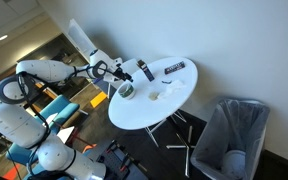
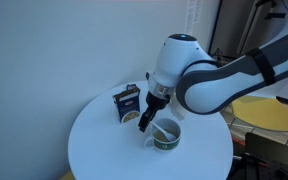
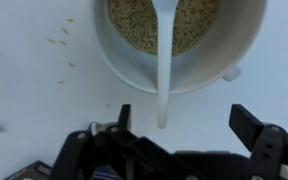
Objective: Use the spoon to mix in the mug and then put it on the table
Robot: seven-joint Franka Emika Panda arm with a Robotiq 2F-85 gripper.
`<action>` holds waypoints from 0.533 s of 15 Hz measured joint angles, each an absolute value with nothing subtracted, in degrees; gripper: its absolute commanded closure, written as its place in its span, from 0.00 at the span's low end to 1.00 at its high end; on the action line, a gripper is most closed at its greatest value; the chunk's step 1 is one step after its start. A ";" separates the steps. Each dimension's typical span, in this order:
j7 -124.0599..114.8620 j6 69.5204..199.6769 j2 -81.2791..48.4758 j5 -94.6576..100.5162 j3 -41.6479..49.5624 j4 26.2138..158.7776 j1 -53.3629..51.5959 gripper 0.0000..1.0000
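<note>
The mug (image 3: 134,55) is round and pale inside and holds brownish grains. A white spoon (image 3: 164,70) rests in it, with the handle over the rim pointing toward my gripper (image 3: 184,120). The gripper is open; the handle's end lies between the fingers, nearer the left one, and touches neither. In both exterior views the mug (image 1: 126,91) (image 2: 166,136) stands on the round white table (image 1: 169,95) (image 2: 104,150), with the gripper (image 1: 115,72) (image 2: 144,121) just above and beside it.
A flat dark rectangular object (image 1: 174,67) lies on the table's far part. A blue and yellow box (image 2: 127,103) stands behind the mug. Loose grains (image 3: 59,40) lie on the tabletop. A teal chair (image 1: 234,135) stands beside the table.
</note>
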State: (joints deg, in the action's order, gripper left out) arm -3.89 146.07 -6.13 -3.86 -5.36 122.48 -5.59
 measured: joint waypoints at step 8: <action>-6.01 143.30 -5.57 -1.30 -5.36 122.47 -5.81 0.73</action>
State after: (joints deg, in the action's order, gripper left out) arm -6.01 143.30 -5.57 -1.30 -5.36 122.47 -5.81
